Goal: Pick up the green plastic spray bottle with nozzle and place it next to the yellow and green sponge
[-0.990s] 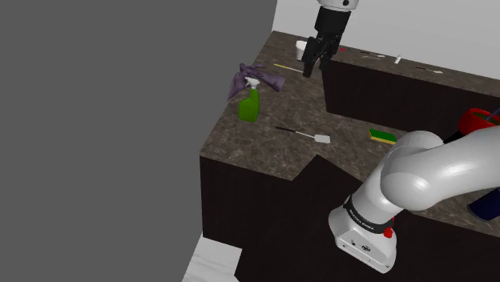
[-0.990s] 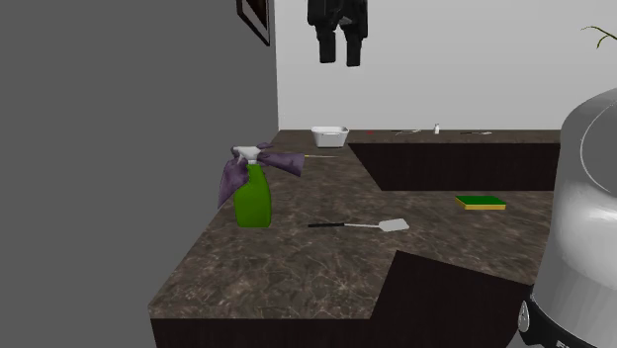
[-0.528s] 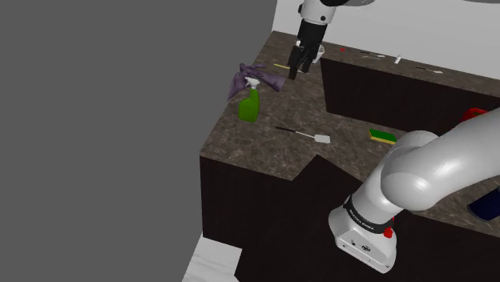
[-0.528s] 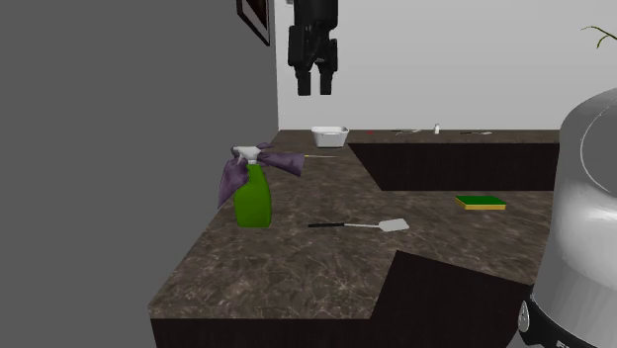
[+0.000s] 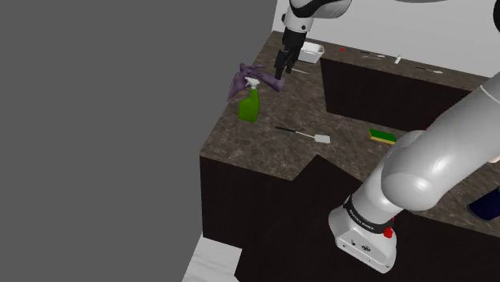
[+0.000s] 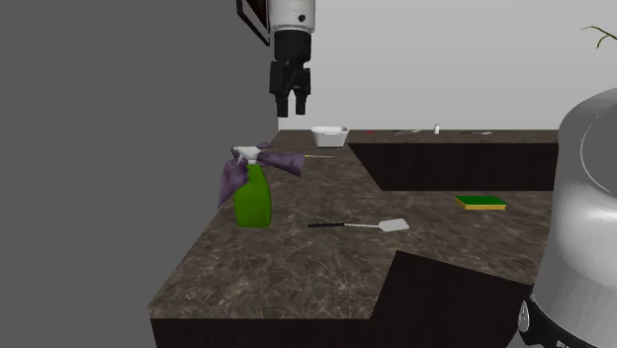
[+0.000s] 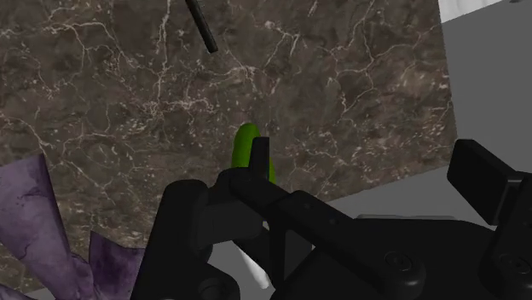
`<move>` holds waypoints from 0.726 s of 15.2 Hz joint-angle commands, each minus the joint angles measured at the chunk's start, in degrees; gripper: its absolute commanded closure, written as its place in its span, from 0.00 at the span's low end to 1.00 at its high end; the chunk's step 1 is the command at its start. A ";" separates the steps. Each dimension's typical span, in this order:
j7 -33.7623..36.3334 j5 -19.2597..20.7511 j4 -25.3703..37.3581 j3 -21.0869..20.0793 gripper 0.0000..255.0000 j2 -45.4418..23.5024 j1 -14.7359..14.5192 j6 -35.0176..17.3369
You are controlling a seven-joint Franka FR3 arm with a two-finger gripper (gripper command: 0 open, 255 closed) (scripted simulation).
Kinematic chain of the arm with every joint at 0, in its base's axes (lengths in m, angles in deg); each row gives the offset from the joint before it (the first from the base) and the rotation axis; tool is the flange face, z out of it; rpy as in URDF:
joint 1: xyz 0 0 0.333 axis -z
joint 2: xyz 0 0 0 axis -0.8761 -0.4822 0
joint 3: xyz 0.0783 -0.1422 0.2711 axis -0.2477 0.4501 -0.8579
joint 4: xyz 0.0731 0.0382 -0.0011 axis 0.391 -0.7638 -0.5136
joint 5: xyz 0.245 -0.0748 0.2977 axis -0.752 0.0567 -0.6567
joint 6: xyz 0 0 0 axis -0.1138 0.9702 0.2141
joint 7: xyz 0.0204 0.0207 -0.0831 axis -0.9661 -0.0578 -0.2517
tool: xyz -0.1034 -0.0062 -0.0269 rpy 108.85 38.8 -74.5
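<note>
The green spray bottle [image 5: 250, 105] [image 6: 253, 197] with a white nozzle stands upright on the dark marble counter [image 5: 272, 152], near its wall-side edge. A purple cloth [image 5: 262, 78] [image 6: 282, 161] lies bunched behind it. The black gripper [image 5: 280, 79] [image 6: 290, 107] [image 7: 367, 162] hangs open in the air above the cloth, higher than the nozzle and holding nothing. In the wrist view the green bottle [image 7: 247, 150] shows just past one finger [image 7: 260, 158]. The yellow and green sponge [image 5: 382, 135] [image 6: 482, 203] lies flat, far off toward the counter's other side.
A spatula [image 5: 304, 134] [image 6: 361, 225] with a black handle and pale blade lies between bottle and sponge. A white dish [image 5: 311, 51] [image 6: 329, 135] sits at the back by the wall. The grey wall runs along the bottle's side; a recessed gap cuts into the counter.
The gripper has travelled from above the white dish toward the shoulder view's left and downward, ending over the purple cloth near the bottle. The bottle, sponge and spatula have not moved.
</note>
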 commanded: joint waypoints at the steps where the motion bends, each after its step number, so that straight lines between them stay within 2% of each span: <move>1: -3.41 -1.80 2.62 1.10 0.00 -4.68 -0.05 -2.12; 6: -11.25 -7.18 11.35 2.22 0.00 -16.18 0.78 -4.54; 11: -18.00 -12.49 22.50 1.48 0.00 -27.99 3.11 -4.65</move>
